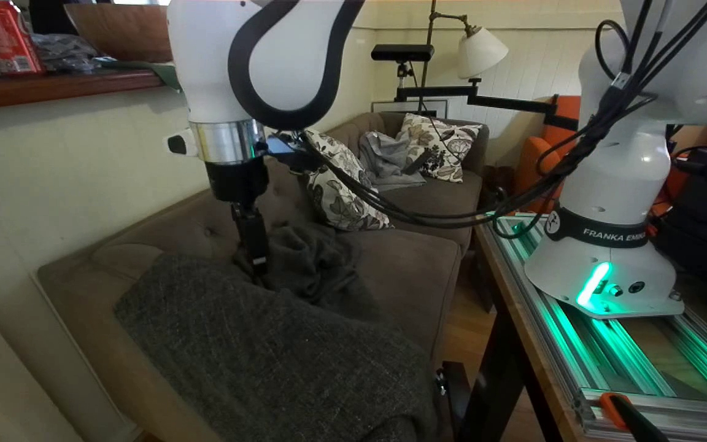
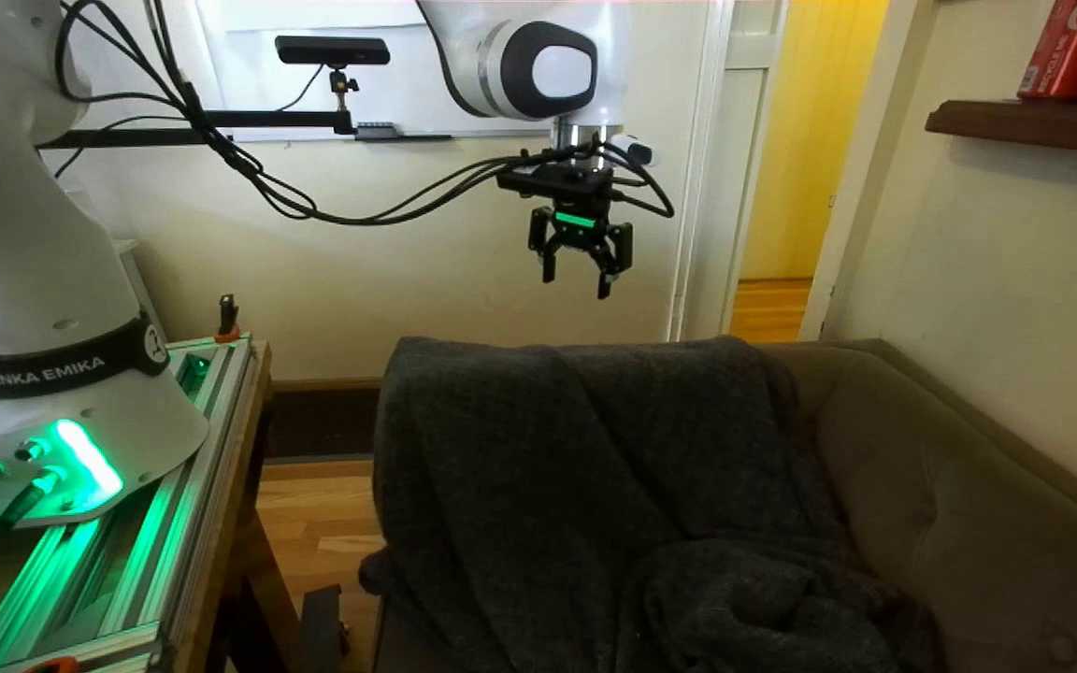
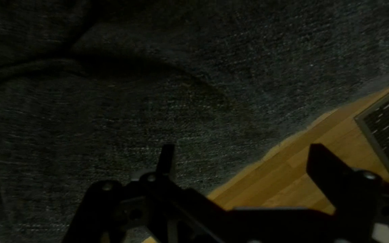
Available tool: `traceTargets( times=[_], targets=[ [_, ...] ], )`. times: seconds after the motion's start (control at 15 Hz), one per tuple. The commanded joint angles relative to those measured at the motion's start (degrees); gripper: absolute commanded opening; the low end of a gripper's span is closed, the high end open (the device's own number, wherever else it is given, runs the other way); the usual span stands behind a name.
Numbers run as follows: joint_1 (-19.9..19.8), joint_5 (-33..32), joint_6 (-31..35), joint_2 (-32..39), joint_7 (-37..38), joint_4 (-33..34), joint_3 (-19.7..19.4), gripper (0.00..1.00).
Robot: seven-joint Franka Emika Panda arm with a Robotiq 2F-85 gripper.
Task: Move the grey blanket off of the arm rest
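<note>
- Grey blanket (image 1: 304,344), nearest the camera between six and seven o'clock in an exterior view, is draped over the arm rest (image 1: 123,362), a bunched part spreading down onto the sofa (image 1: 412,264). By my reading the task is not yet done.
- Bench (image 1: 520,307), at four o'clock, carries the arm's base (image 1: 629,264) (its light (image 1: 593,285) glows green).
- Pincer (image 2: 577,279), a little toward one o'clock from the middle in an exterior view, hangs higher than the draped arm rest, pointing down and apart from the cloth. Its fingers (image 3: 166,158) are spread wide with nothing held between them; in the wrist view one is over the blanket, the other over floorboards (image 3: 282,179).
- Step in hand, I judge: lining up for a grasp. The next move seems to call for a shift toward ten o'clock in the wrist view, where a fold (image 3: 73,64) shows, then a descent until cloth sits between the fingers, a firm pinch, and a lift high enough to draw the drape clear.
- Patterned cushion (image 1: 344,205), beyond, near the dial's centre in an exterior view.
- Lighter throw (image 1: 384,153), farther along the sofa at one o'clock (probably not the one meant).
- Lamp (image 1: 482,52), farthest, also toward one o'clock.
</note>
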Motion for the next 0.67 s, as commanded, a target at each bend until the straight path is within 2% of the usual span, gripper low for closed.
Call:
traceTargets(
  times=[0.0,0.2,0.4,0.6],
  targets=[
    [1.74,0.77,0.01,0.03,-0.63,-0.08,-1.32,1.0],
    [1.32,0.74,0.05,0.03,-1.6,-0.06,-1.55,1.0],
    [1.48,-2.41,6.21,0.5,-2.77,-1.97,-3.21,1.0],
    [0.69,-1.57,11.94,3.3,-7.47,-2.72,-2.24,1.0]
  ],
)
